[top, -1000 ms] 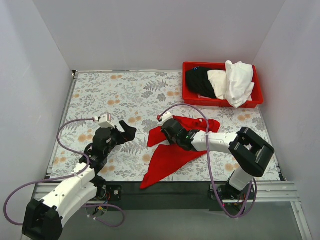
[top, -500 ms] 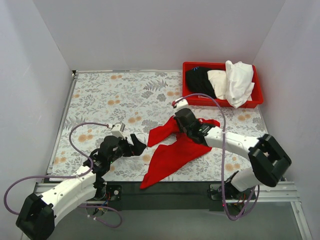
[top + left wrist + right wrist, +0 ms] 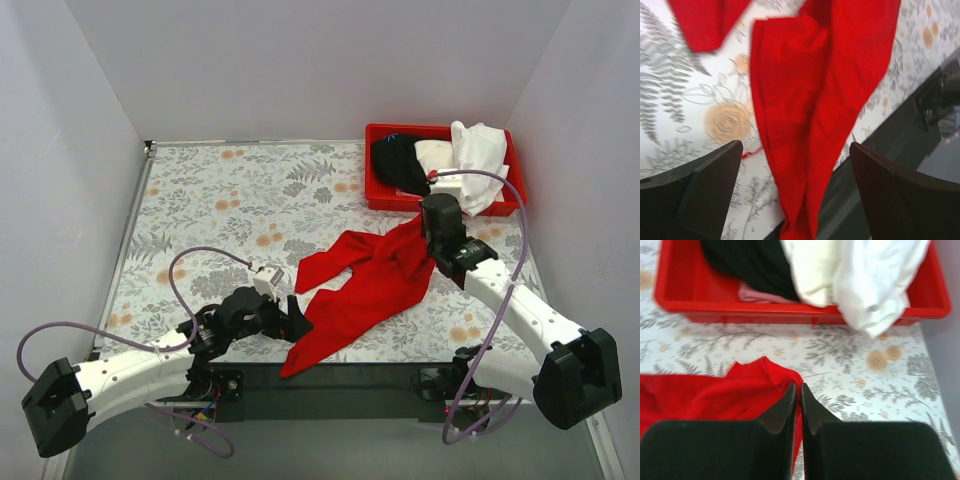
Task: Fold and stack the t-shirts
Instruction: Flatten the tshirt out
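Both arms have white shells, black joints, black blocky bases: left arm (image 3: 130,365), right arm (image 3: 520,310). Thin purple cable (image 3: 215,249) on each wrist, plus small white camera block (image 3: 265,282). Grippers matte black: left gripper (image 3: 795,146) has broad wedge fingers, right gripper (image 3: 799,386) has flat fingers tapering to thin tips

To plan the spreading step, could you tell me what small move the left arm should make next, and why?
Probably lower the left gripper and close it on the near tail of the red t-shirt. Its jaws stand open with that bunched tail right below, while the right gripper is shut on the far edge; a second grip would let both arms spread it.
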{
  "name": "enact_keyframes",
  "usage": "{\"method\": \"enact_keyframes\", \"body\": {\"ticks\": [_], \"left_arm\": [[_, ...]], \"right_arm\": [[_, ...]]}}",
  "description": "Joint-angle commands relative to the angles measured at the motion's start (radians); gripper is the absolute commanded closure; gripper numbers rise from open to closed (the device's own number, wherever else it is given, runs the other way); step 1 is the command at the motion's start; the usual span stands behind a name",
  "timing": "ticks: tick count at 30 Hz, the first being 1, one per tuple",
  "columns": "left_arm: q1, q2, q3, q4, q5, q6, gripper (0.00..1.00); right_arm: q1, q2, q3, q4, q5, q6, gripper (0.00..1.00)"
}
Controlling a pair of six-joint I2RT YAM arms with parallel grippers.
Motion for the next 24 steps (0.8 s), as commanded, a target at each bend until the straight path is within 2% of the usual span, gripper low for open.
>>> {"method": "enact_keyframes", "body": {"ticks": [1,5,8,18,24], "left_arm": [[-0.082,0.024,0.049,-0.054,-0.058,-0.024,0.2],[-0.22,0.025,0.089,-0.102,-0.144,-0.041,0.23],[-0.28,0.038,0.123,-0.182,-0.199,-0.078,0.27],[-0.426,0.092,0.161,-0.367,-0.352,-0.294,0.34],[-0.501,0.127,0.174,-0.384,-0.365,-0.334,0.45]], "right_arm": [[-0.071,-0.053,0.02,-0.017,0.042,-0.013,0.99],[-0.136,-0.072,0.026,-0.02,-0.002,-0.018,0.99],[-0.163,-0.069,0.026,-0.02,-0.023,-0.024,0.99],[-0.215,-0.076,0.034,-0.02,-0.07,-0.03,0.99],[-0.257,-0.07,0.031,-0.02,-0.102,-0.028,0.99]]}}
